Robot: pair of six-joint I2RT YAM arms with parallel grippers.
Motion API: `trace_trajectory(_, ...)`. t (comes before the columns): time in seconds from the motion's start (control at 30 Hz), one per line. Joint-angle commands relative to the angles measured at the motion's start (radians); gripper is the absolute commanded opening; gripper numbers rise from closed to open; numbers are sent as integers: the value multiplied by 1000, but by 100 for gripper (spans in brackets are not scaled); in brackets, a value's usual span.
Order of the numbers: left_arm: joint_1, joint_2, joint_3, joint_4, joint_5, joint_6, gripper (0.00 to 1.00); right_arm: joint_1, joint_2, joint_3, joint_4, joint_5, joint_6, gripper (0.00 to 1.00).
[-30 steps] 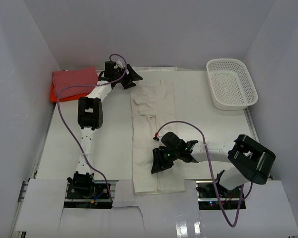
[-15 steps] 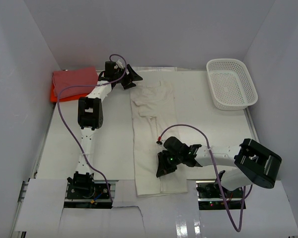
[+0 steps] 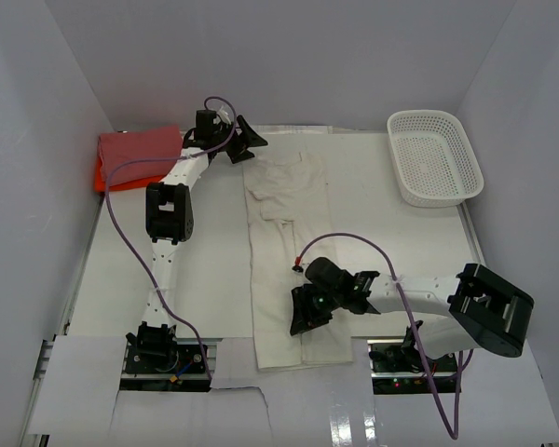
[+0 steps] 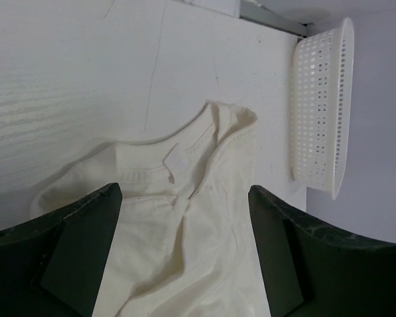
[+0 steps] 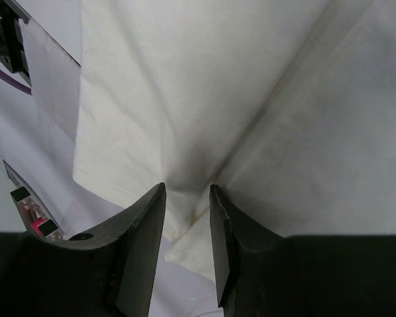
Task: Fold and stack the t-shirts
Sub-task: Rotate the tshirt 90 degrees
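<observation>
A cream t-shirt (image 3: 284, 223) lies as a long narrow strip down the middle of the table, collar at the far end. My left gripper (image 3: 247, 144) hovers open just beyond the collar; in the left wrist view the cream t-shirt (image 4: 185, 251) lies under the left gripper (image 4: 185, 191), whose jaws stand wide apart. My right gripper (image 3: 303, 315) is low over the strip near its hem. In the right wrist view the right gripper (image 5: 187, 188) has a narrow gap, with the cream t-shirt (image 5: 185, 79) creased at its tips. A folded pink-red t-shirt (image 3: 140, 146) rests on an orange t-shirt (image 3: 102, 179) at the far left.
A white mesh basket (image 3: 472, 172) stands at the far right corner, and the same basket (image 4: 317, 99) shows in the left wrist view. White walls close in the table on three sides. Purple cables loop off both arms.
My right gripper has slid a little toward the near hem of the cream t-shirt, and its elbow has swung right. The left arm has barely moved.
</observation>
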Motion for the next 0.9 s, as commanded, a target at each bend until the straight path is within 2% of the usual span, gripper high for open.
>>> trace_trajectory(0.0,14,-70,107,-21,-6,-7,89,6,-46,84,-79,54,-47,40)
trace_trajectory(0.13,29,-220,104,-41,-32,-16,90,-4,-52,179,-147,58,-98,40)
trace_trajectory(0.27,35,-403,-13,-124,-78,-9,89,-28,-72,272,-223,124,-165,39)
trace_trajectory(0.33,30,-557,-228,-179,-139,7,89,-53,-89,294,-281,162,-195,39)
trace_trajectory(0.43,11,-707,-542,-305,-286,48,88,-77,-98,306,-363,251,-207,39)
trace_trajectory(0.53,-31,-892,-858,-380,-396,96,87,-116,-133,256,-452,264,-201,40)
trace_trajectory(0.6,-89,-1043,-1015,-393,-423,97,87,-128,-206,179,-466,261,-172,47)
trace_trajectory(0.63,-104,-1093,-1155,-394,-442,94,87,-135,-234,153,-469,258,-160,50)
trace_trajectory(0.67,-130,-1185,-1214,-400,-445,82,87,-139,-266,130,-475,250,-149,56)
trace_trajectory(0.77,-221,-1357,-1412,-423,-434,2,87,-146,-386,69,-521,250,-106,68)
trace_trajectory(0.87,-346,-1498,-1547,-451,-397,-151,86,-149,-469,33,-582,226,-71,68)
